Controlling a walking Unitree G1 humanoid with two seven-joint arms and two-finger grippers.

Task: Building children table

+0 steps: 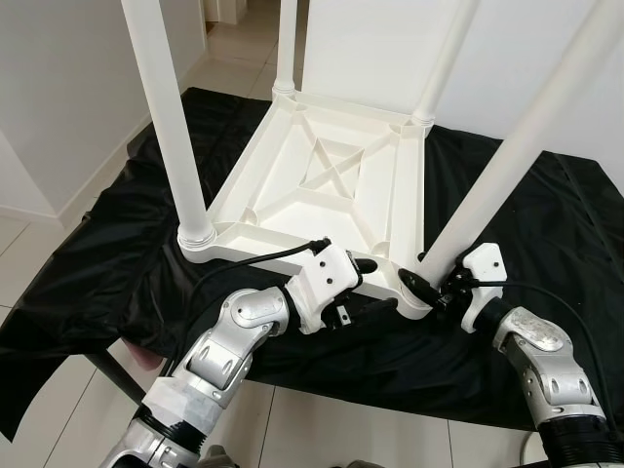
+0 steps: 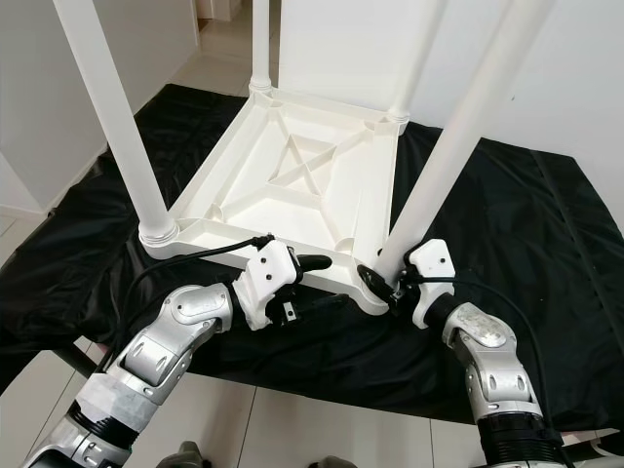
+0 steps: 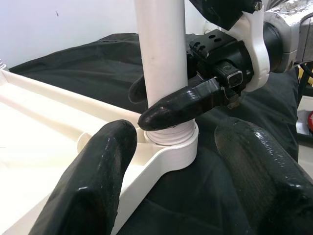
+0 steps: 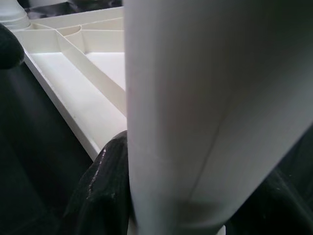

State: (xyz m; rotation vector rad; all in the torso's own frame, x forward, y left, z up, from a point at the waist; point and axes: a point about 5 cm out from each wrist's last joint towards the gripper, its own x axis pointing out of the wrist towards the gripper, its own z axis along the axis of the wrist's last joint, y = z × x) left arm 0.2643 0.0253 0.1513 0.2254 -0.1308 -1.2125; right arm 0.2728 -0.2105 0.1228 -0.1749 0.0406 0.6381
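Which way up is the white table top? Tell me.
Upside down. The table top lies on the black cloth with its ribbed underside up and its legs pointing upward; the right gripper holds the near leg.

White plastic upturned table (image 1: 331,185) laid on black cloth (image 1: 546,244); near leg (image 1: 507,175) clasped by right gripper (image 1: 426,286).

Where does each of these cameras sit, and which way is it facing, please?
Head views: look forward and down at the upturned white table on black cloth; both silver arms show.
Left wrist view: looks along the open left gripper at the near-right leg in its socket.
Right wrist view: pressed close, right gripper clasping that leg.
Shared: the same leg.
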